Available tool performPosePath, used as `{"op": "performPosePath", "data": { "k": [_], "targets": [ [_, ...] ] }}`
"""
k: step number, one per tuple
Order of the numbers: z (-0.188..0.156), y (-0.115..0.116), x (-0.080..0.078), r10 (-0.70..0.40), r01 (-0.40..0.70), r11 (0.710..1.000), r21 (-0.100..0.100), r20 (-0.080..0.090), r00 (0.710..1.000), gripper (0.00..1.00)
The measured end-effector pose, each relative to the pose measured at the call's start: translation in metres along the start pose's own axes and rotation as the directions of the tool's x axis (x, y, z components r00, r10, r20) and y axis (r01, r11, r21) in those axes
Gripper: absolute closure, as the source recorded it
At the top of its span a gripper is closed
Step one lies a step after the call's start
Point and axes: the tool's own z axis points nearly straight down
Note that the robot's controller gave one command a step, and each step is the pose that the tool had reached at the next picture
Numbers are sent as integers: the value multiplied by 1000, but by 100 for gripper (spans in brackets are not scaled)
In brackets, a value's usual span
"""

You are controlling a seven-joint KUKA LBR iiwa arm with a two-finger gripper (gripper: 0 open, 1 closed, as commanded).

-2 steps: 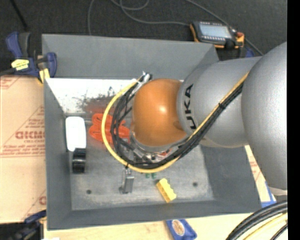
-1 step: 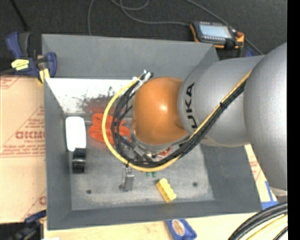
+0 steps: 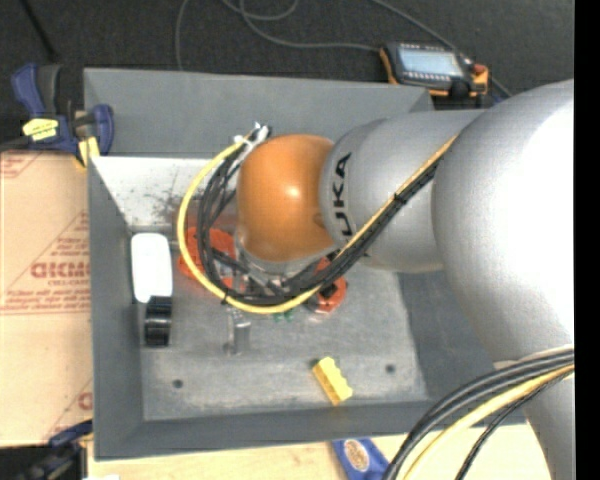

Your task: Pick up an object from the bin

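Note:
My gripper (image 3: pixel 238 334) hangs low over the middle of the bin floor, under the arm's wrist, with nothing seen in it. An orange thing (image 3: pixel 193 259) lies just behind it, mostly hidden by the wrist, and another orange and green bit (image 3: pixel 329 299) shows to its right. A white oblong block (image 3: pixel 151 265) lies to the left of the gripper. A small black piece (image 3: pixel 157 324) sits just in front of that block. A yellow brick (image 3: pixel 331 379) rests on the floor to the front right of the gripper.
The arm and its orange cover with cables hide the bin's middle and right. Bare grey floor runs along the front between the black piece and the yellow brick. The bin's sloped walls rise close on the left.

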Motion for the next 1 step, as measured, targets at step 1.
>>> {"op": "performPosePath", "data": {
  "k": [1],
  "targets": [
    [-5,-22,-18,4,-4,1000,-2,-13,1000,0]
  ]
}}
